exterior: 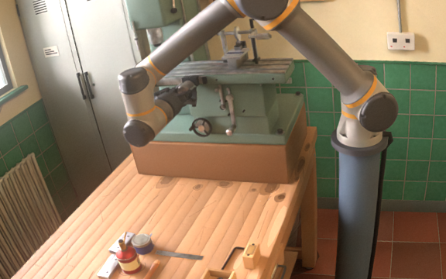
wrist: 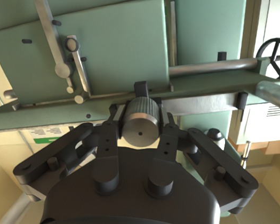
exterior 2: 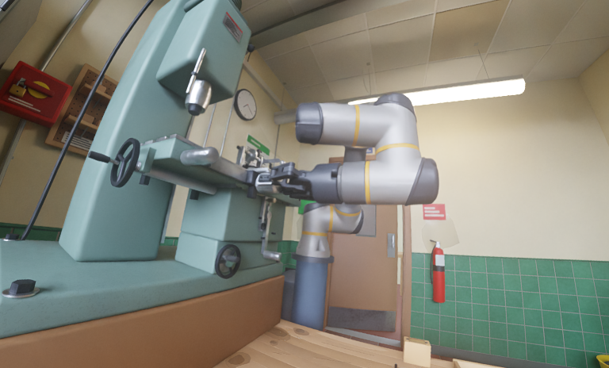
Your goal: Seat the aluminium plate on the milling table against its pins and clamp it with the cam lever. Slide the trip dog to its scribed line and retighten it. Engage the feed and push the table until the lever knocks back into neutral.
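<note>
My gripper [wrist: 141,120] reaches in level at the front edge of the milling table [exterior: 227,68] and is clamped around the knurled steel knob of the trip dog [wrist: 141,121]. The dog's dark block [wrist: 141,89] sits on the front rail just behind the knob. A second dark stop [wrist: 242,100] sits further along the rail. The feed lever [wrist: 77,72] hangs on the green saddle face beside a longer steel lever [wrist: 53,45]. The aluminium plate [exterior: 234,58] lies on top of the table under the clamp fixture [exterior: 242,38]. The scribed line is not visible.
The green milling machine [exterior 2: 148,122] stands on a brown base [exterior: 215,159] at the far end of the wooden bench [exterior: 176,221]. A table handwheel [wrist: 275,57] is at the rail's end, and another handwheel [exterior: 201,126] is on the knee. An oil can [exterior: 127,257], tin and ruler lie at the near end.
</note>
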Action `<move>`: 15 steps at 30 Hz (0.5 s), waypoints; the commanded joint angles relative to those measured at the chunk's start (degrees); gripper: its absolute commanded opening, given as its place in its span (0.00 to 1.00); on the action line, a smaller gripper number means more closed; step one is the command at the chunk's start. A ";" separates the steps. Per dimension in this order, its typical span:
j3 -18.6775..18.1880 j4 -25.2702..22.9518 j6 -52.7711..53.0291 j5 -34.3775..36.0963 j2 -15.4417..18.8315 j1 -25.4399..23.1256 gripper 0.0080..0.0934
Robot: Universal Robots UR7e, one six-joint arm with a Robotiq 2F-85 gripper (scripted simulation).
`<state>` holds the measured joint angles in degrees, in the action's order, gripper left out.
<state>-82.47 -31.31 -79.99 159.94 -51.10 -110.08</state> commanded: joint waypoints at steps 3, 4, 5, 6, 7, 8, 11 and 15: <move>0.04 0.01 5.08 0.03 -0.11 0.05 0.00; 0.04 0.01 7.02 0.03 -0.11 0.05 0.00; 0.04 0.01 9.09 0.03 -0.11 0.05 0.00; 0.04 0.01 11.27 0.03 -0.11 0.05 0.00; 0.04 0.01 13.55 0.03 -0.11 0.05 0.00; 0.04 0.01 15.94 0.03 -0.11 0.05 0.00; 0.04 0.01 23.66 0.03 -0.11 0.05 0.00; 0.04 0.01 34.98 0.03 -0.11 0.05 0.00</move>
<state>-82.45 -31.31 -44.76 160.00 -51.10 -110.08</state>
